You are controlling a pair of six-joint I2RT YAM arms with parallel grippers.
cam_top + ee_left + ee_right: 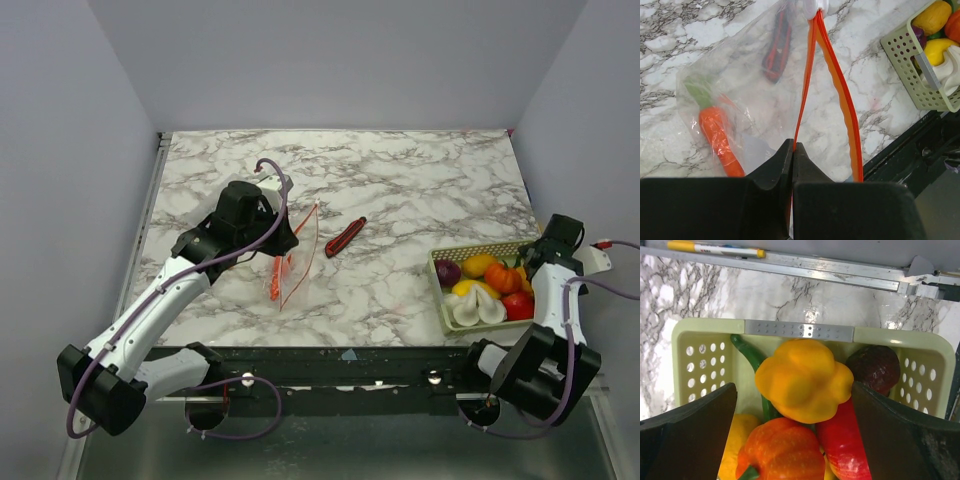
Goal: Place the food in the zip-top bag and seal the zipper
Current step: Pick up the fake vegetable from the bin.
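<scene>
The clear zip-top bag [297, 262] hangs from my left gripper [283, 240] above the marble table. In the left wrist view that gripper [793, 145] is shut on one side of the orange-red zipper [840, 85], and the two strips stand apart. An orange toy carrot [717, 140] lies inside the bag. The rest of the food sits in a pale green basket [478, 250] at the right: a yellow pepper [802, 377], an orange pepper [782, 450], a red piece [842, 440] and a dark purple onion [875, 367]. My right gripper [794, 389] is open just above the yellow pepper.
A slim red-and-black stick [345, 237] lies on the table right of the bag and shows through the plastic [777, 45]. A yellow marker [715, 248] lies on the metal rail beyond the basket. The table's black front edge [340, 360] runs between the arm bases.
</scene>
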